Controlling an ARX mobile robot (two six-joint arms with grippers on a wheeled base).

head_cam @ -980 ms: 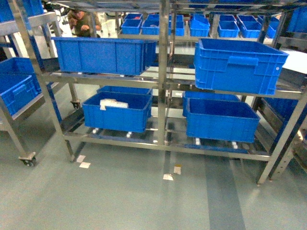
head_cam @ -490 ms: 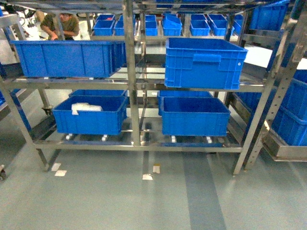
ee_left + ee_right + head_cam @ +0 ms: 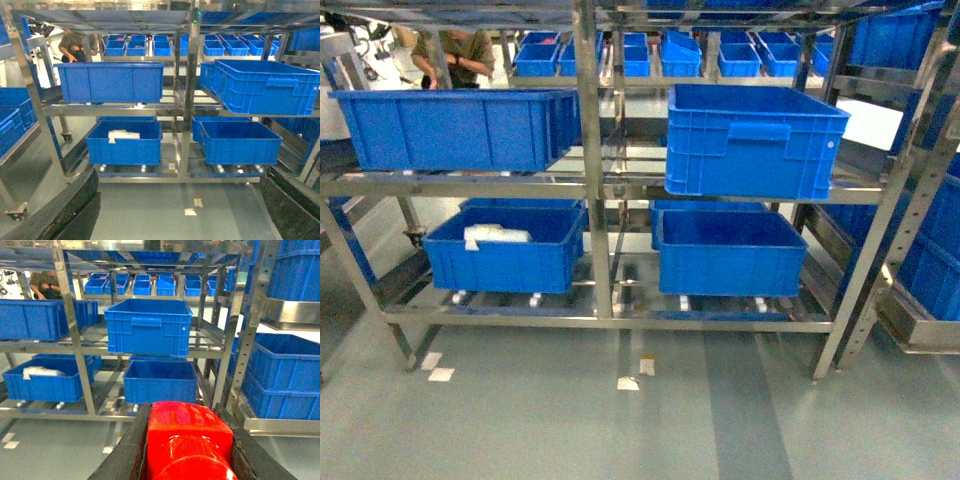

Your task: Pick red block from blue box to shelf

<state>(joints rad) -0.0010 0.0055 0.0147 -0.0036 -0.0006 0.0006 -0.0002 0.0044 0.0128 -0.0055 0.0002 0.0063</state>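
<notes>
The right claw (image 3: 187, 440) is clenched on the red block (image 3: 189, 437); in the right wrist view the block fills the gap between the two dark fingers (image 3: 127, 450), touching both. The block is thus carried in the claw, in front of the shelf (image 3: 588, 160) and apart from it.

The left claw (image 3: 180, 220) is released: its two dark fingers (image 3: 70, 210) stand wide apart at the lower corners of the left wrist view, with nothing between them. Neither claw appears in the head view.

The shelf stands directly ahead, with a central upright dividing it into a left and a right bay. On its middle tier, a long dark blue crate (image 3: 455, 128) sits in the left bay and a taller dark blue crate (image 3: 750, 140) sits in the right bay, slightly tilted. On its lower tier, the left-bay crate (image 3: 505, 250) contains a white bundle (image 3: 492, 236); the right-bay crate (image 3: 730, 250) shows only its bare interior. Paper scraps (image 3: 630, 382) lie on the floor (image 3: 620, 430) in front of the shelf. A person (image 3: 455, 55) stands behind the shelf, beyond its left bay.
</notes>
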